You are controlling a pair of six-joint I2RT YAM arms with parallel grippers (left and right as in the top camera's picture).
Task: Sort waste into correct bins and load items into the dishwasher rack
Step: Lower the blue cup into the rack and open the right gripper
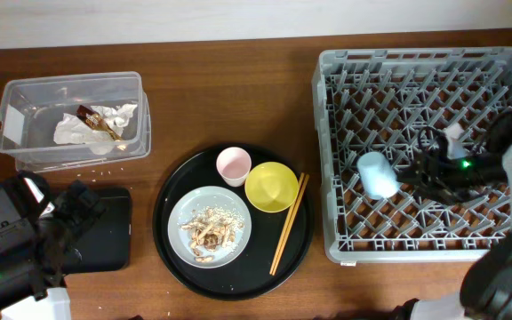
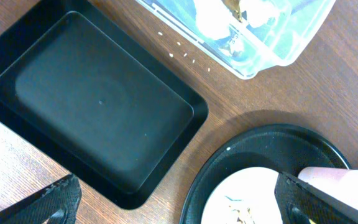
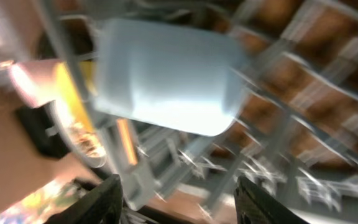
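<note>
Light-blue cup (image 3: 166, 81) blurred close-up, sharp overhead in rack (image 1: 416, 253)

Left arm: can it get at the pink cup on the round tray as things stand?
Probably yes. The left hand is open and empty over the shallow black tray. The pink cup stands upright with its left side clear, and the yellow bowl crowds only its right.
</note>
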